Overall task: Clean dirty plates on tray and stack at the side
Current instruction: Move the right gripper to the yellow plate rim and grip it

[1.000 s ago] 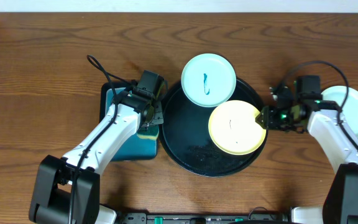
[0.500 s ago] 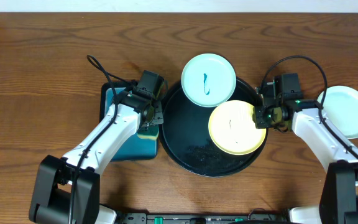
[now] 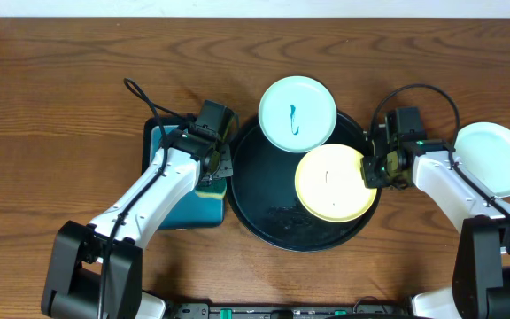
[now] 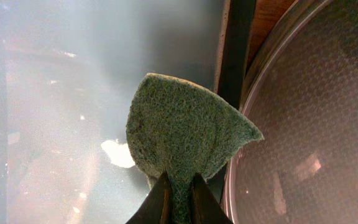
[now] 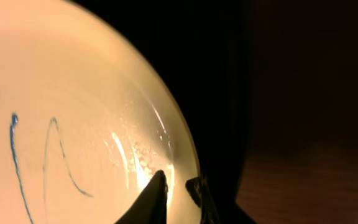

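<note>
Wooden tabletop (image 3: 60, 89), seen from overhead. Item one: round black tray (image 3: 259, 213), centre of frame, raised rim. Item two: yellow plate (image 3: 330, 183), lying in the tray's right half, thin pen lines on its face, its right edge at the tray rim. Item three: mint plate (image 3: 297, 113) with a blue scribble, upper centre, resting over the tray's top rim. Item four: second mint plate (image 3: 494, 158), far right, on the tabletop apart from the tray; any marks too faint to tell. Right gripper (image 5: 176, 183): jaws astride the yellow plate's right rim, one finger inside, one outside, closing on it. Left gripper (image 4: 179, 186): jaws clamped on a green scouring pad (image 4: 185, 130), held over the teal tray (image 3: 197, 208) just left of the black tray.
</note>
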{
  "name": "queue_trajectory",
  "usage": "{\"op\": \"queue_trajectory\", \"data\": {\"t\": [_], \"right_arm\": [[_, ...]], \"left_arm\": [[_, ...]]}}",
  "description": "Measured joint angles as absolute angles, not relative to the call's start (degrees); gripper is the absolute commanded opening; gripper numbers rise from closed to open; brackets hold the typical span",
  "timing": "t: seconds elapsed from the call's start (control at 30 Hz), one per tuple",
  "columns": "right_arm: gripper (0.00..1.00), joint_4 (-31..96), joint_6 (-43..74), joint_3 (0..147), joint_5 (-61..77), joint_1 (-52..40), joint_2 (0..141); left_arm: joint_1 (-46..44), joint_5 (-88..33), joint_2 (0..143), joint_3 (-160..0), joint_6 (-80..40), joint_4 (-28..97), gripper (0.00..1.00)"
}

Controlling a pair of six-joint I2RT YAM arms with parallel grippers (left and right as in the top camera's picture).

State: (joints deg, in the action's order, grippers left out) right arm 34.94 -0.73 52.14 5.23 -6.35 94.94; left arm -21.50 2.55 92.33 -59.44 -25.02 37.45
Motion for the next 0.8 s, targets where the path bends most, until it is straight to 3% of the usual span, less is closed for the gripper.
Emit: {"op": "queue_trajectory", "data": {"t": [0.17,0.33,0.53,0.8], "right_arm": [[0.04,37.43,-0.69,52.14,9.04,-6.57,94.94],[0.03,38.33,-0.38,52.14,12.75,-6.79,95.11],[0.26,39.13,-0.01,52.14,15.4,-6.96,95.22],[0.34,40.01,0.3,53.1,16.73,-7.05,95.2]], "left_arm": [[-21.5,2.55,92.33,-59.44,-25.02,37.43,0.07],[-21.5,2.55,92.33,-59.44,-25.02,37.45,0.07],[-21.5,2.55,92.33,-59.44,-24.99,37.45,0.07],[-21.5,2.55,92.33,-59.44,-24.99,37.45,0.08]]}}
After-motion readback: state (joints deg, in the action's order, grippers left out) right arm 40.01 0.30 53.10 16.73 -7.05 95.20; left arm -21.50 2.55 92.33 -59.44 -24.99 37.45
